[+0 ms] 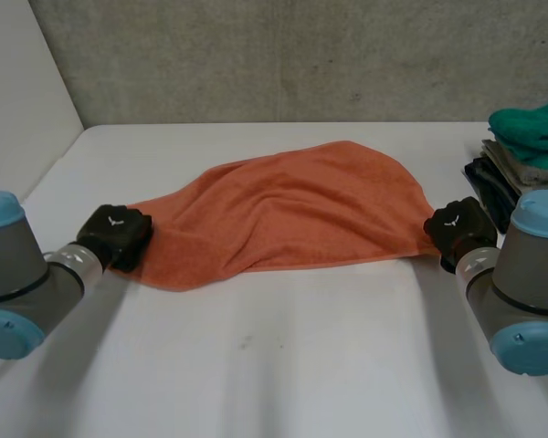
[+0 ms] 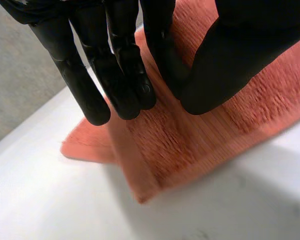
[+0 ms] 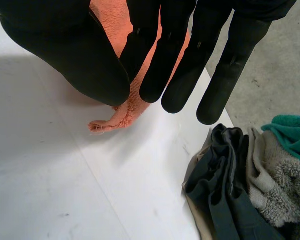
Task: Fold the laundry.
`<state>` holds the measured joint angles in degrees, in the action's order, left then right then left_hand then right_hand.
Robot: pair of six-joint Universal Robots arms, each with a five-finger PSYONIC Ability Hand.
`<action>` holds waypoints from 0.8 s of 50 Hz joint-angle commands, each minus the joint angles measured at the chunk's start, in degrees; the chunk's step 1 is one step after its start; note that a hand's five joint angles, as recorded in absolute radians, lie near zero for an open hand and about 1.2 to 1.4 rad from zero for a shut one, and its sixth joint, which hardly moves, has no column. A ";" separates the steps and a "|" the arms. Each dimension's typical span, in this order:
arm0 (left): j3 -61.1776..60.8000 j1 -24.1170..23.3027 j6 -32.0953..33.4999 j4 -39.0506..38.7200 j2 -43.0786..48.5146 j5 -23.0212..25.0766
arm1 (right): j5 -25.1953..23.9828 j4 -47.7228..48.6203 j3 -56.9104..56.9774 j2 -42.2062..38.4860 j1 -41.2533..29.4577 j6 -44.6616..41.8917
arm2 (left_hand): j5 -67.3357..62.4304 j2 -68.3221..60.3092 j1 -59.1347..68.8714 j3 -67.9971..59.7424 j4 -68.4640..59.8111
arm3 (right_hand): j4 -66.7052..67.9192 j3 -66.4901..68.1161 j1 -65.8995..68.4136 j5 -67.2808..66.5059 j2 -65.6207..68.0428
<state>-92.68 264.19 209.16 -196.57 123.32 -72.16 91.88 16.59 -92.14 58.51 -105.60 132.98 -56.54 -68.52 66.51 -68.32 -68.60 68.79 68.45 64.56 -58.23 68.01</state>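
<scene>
The left arm (image 1: 18, 274) ends in the left hand (image 1: 116, 235) (image 2: 125, 75) at the near left corner of the orange towel (image 1: 292, 214) (image 2: 190, 145). Its fingers are straight and close together, and their tips and the thumb pinch the cloth between them. The towel lies rumpled across the middle of the white table (image 1: 301, 365) (one layer, as far as shows). At the towel's right end (image 3: 125, 112), the right hand (image 1: 458, 230) (image 3: 90, 65) seems to nip the narrow end between thumb and straight, spread fingers. A stack of folded laundry (image 1: 521, 155) (image 3: 250, 175) sits just beside it, green on top.
</scene>
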 commanded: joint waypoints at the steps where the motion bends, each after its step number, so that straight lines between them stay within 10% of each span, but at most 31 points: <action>1: -5.66 0.54 0.02 2.85 -13.09 -0.26 | -0.12 -3.65 -1.29 5.64 0.57 -0.97 | -13.46 -11.48 13.49 -11.68 -11.40 | 11.21 11.55 15.44 -11.77 11.99; 13: -16.03 1.24 0.63 13.67 -33.94 -0.79 | -1.52 -25.91 -0.41 15.49 3.47 -4.40 | -13.46 -11.48 13.49 -11.68 -11.40 | 11.21 11.55 15.44 -11.77 11.99; 18: -18.50 0.19 0.45 8.76 -28.69 1.75 | -2.41 -24.59 -1.03 15.59 3.30 -3.78 | 28.52 30.50 -28.49 30.30 30.57 | 11.21 11.55 15.44 -11.77 11.99; 40: 1.71 -4.21 0.63 6.72 -0.02 3.52 | -2.50 -18.26 -4.46 11.90 4.17 -2.29 | 25.22 27.19 -25.18 26.99 27.27 | 11.21 11.55 15.44 -11.77 11.99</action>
<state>-97.33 261.20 210.06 -190.30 119.17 -68.18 89.28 -2.46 -96.23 72.03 -101.91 130.82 -25.20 -35.67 34.48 -36.17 -35.55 68.79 68.45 64.56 -58.23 68.01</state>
